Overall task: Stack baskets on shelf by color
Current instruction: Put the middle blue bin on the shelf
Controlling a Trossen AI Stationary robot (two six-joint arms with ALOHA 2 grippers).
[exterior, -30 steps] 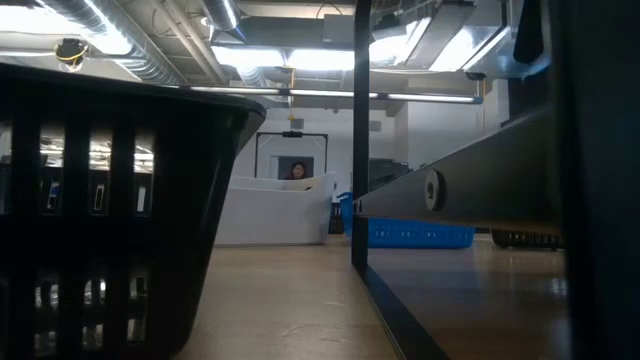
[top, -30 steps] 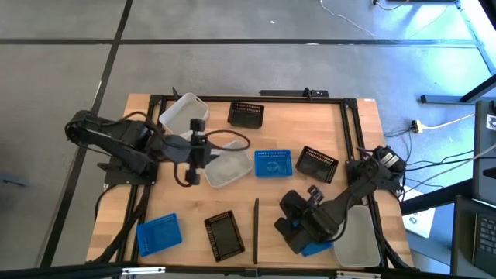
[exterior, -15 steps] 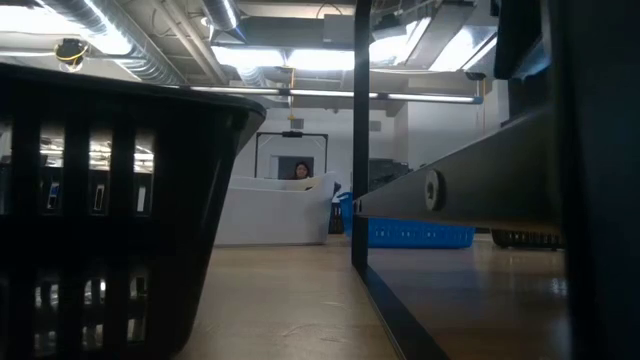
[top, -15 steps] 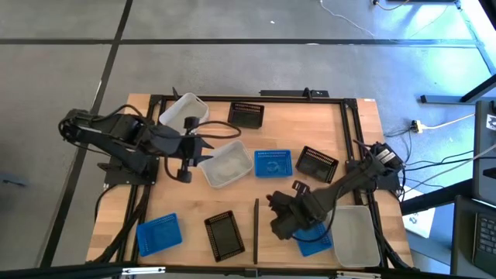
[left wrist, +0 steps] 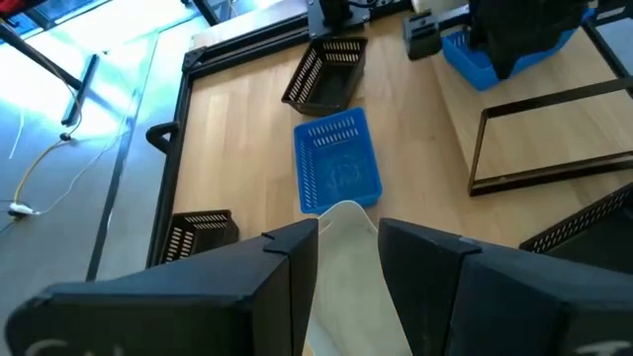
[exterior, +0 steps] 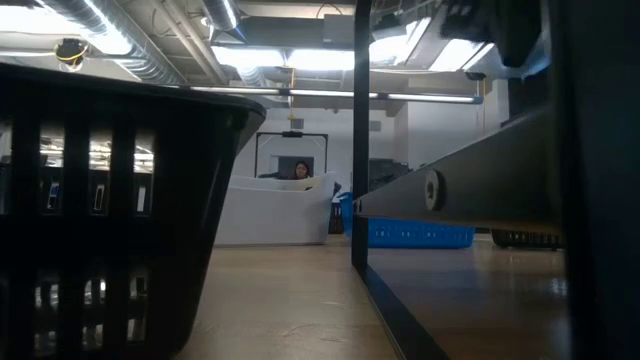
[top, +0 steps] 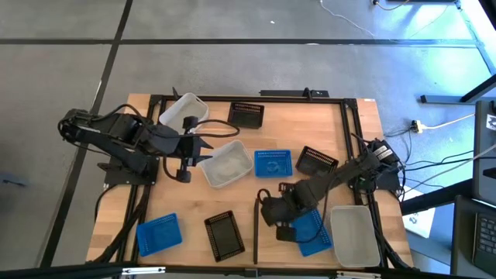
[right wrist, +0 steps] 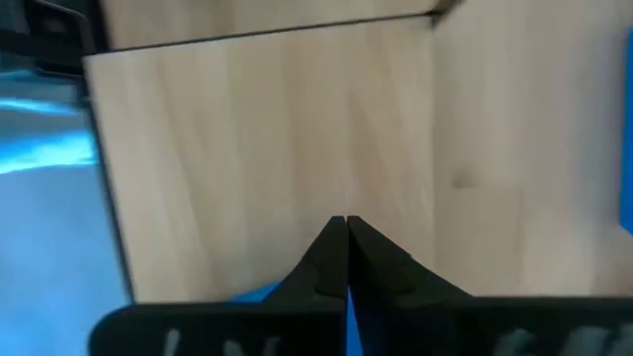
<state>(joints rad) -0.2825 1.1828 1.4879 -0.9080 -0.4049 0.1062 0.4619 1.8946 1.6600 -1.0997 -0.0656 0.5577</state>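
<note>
Nine baskets were counted in the high view, and none sat inside another, so no colour stack existed yet.

**On the shelf** (top: 271, 252), at about 5 o'clock on the desk (top: 194, 203):
- One white basket (top: 355, 236) lay at the shelf's 3 o'clock side.
- One blue basket (top: 314, 232) lay just beside it, nearer the black upright bar (top: 256, 229).

**Right end effector** (right wrist: 346, 222): the fingers were pinched together with a sliver of blue below them. I judged it was empty, above the shelf beside that blue basket, on the side facing the bar.

**Left end effector** (left wrist: 346, 232): it was part open, above one end of the middle white basket (top: 225, 167) near the desk centre. The fingers were not pressing on the wall.

**Loose on the desk, off the shelf:**
- A white basket (top: 184, 110) at 11 o'clock.
- A black one (top: 246, 115) at 12 o'clock.
- A blue one (top: 273, 164) just beside the middle white.
- A black one (top: 316, 163) at 3 o'clock.
- A blue one (top: 159, 232) at 7 o'clock.
- A black one (top: 223, 235) at 6 o'clock, next to the bar.

**Judgement:** the task was at an early stage. Two of nine were on the shelf as pile bases. No black base was placed. Seven remained to be carried over and nested by colour.
</note>
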